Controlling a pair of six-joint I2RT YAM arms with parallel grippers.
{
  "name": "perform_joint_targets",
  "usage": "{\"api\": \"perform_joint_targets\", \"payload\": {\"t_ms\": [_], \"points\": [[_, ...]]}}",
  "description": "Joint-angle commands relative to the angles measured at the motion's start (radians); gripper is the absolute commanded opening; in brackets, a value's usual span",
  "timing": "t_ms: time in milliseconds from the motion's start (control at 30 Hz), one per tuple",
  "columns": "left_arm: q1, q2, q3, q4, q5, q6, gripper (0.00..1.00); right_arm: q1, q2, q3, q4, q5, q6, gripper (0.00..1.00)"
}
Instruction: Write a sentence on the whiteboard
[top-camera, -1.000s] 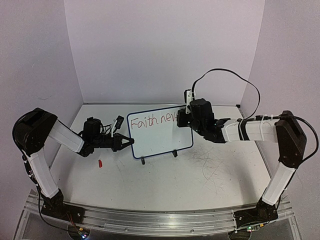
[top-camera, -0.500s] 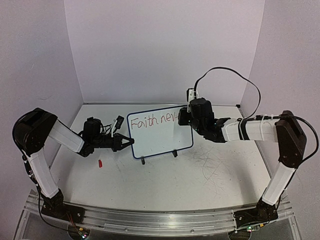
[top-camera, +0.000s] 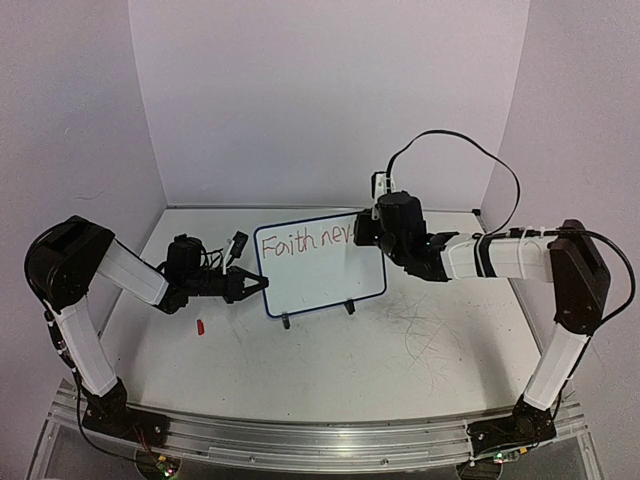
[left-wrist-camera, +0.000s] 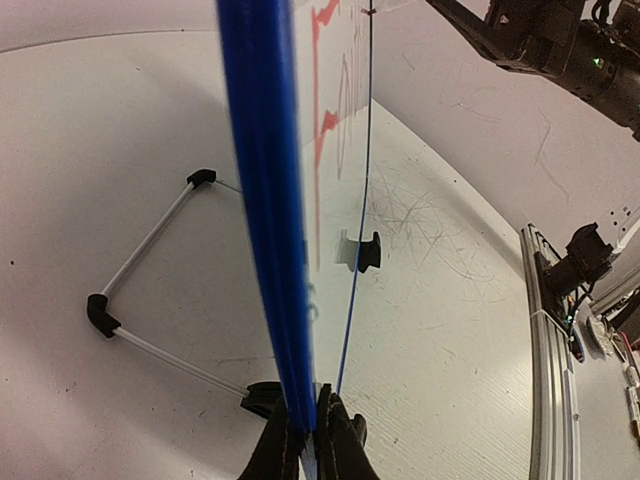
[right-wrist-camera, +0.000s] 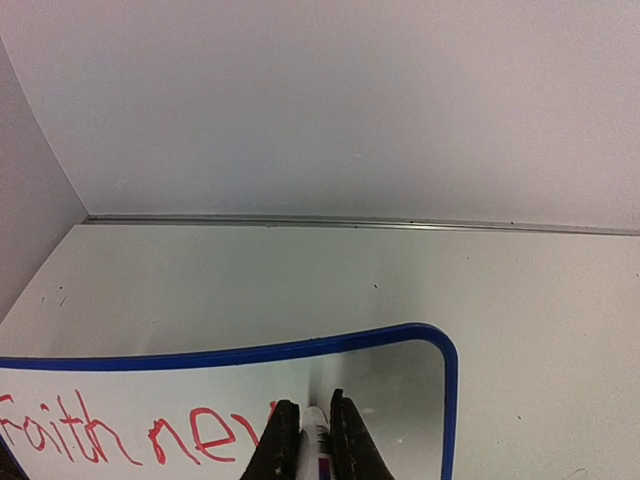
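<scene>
1. The flat white desk (top-camera: 330, 385) carries everything. It has thin grey scribble marks (top-camera: 425, 330) on its right part.
2. The small white whiteboard with a thin dark blue frame and round corners (top-camera: 325, 278) stands in the middle of the desk, between the two arms. It is up on its two small black feet (top-camera: 349, 307). Its long side runs from left to right.
3. The left end effector (left-wrist-camera: 312, 440) is at the board's left edge. Its two fingers are pressed together on the blue frame, so it is pinching the board. I think this is to stop the board from sliding.
4. The right end effector (right-wrist-camera: 312, 420) is at the top of the board, on the right side. It is the one that writes. Its fingers are squeezed around a white marker pen (right-wrist-camera: 318, 442), which points at the board.
5. The thin red handwritten sentence (top-camera: 303, 241) sits along the top of the board. It reads "Faith nev". The pen is just to the right of the last letter.
6. The next letters should go to the right of the pen. There is only a little bare board before the right corner, enough for a few letters, I think. Below the red line there is lots of bare white board for a second line.
7. A tiny red thing (top-camera: 200, 326) lies on the desk near the left arm. It is too small to tell what it is.
</scene>
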Motion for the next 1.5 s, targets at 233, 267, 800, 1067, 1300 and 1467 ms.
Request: {"api": "perform_joint_targets", "payload": {"t_ms": [233, 267, 800, 1067, 1300, 1467], "points": [[0.004, -0.024, 0.012, -0.039, -0.087, 0.061, 0.00, -0.005, 0.010, -0.001, 0.004, -0.041, 0.018, 0.00], [0.005, -0.025, 0.012, -0.040, -0.087, 0.061, 0.00, -0.005, 0.010, -0.005, 0.002, -0.044, 0.021, 0.00], [0.005, -0.031, 0.009, -0.041, -0.088, 0.061, 0.00, -0.005, -0.008, -0.056, -0.030, -0.037, 0.044, 0.00], [0.003, -0.030, 0.007, -0.041, -0.087, 0.061, 0.00, -0.006, -0.023, -0.057, -0.035, 0.032, 0.036, 0.00], [0.003, -0.030, 0.008, -0.043, -0.090, 0.062, 0.00, -0.006, -0.047, -0.044, -0.034, 0.050, 0.025, 0.00], [0.002, -0.034, 0.006, -0.044, -0.094, 0.061, 0.00, -0.006, -0.141, -0.104, 0.008, -0.033, 0.014, 0.00]]}}
